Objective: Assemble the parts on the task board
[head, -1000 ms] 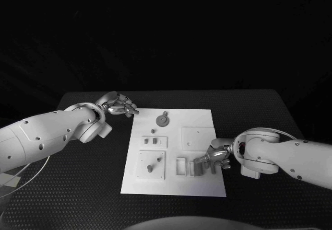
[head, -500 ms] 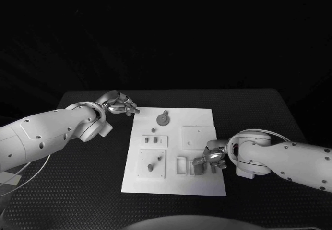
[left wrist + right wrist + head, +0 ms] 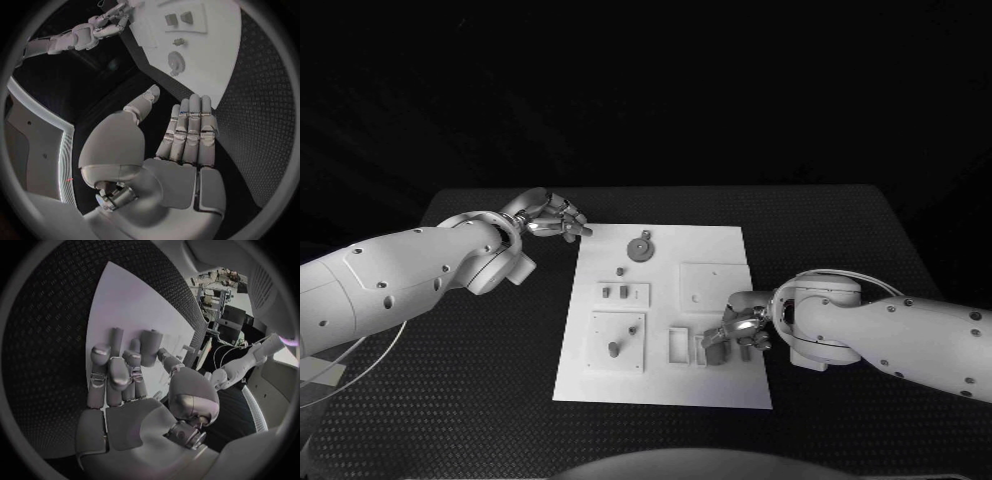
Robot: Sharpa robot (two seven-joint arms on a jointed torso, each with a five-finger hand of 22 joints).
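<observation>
The white task board [image 3: 661, 380] lies mid-table, also seen as task board [image 3: 215, 60] and task board [image 3: 125, 300]. On it are a round grey disc [image 3: 639, 247], a two-slot plate [image 3: 623, 294], a peg plate [image 3: 617, 345], a square plate [image 3: 711, 284] and an empty frame [image 3: 678, 345]. My right hand [image 3: 744, 330] sits at the board's right edge, its fingers [image 3: 115, 372] curled above a small grey part [image 3: 710, 352] beside the frame. My left hand [image 3: 548, 218] hovers off the board's far left corner, fingers [image 3: 190, 127] straight and holding nothing.
The black table [image 3: 473, 340] surrounds the board, with bare mat on both sides. A tiny grey piece [image 3: 619, 272] lies near the disc [image 3: 175, 62]. My right arm [image 3: 891, 335] lies across the near right of the table.
My right hand has crept a little to the left, above the grey part by the frames. The left hand has stayed where it was.
</observation>
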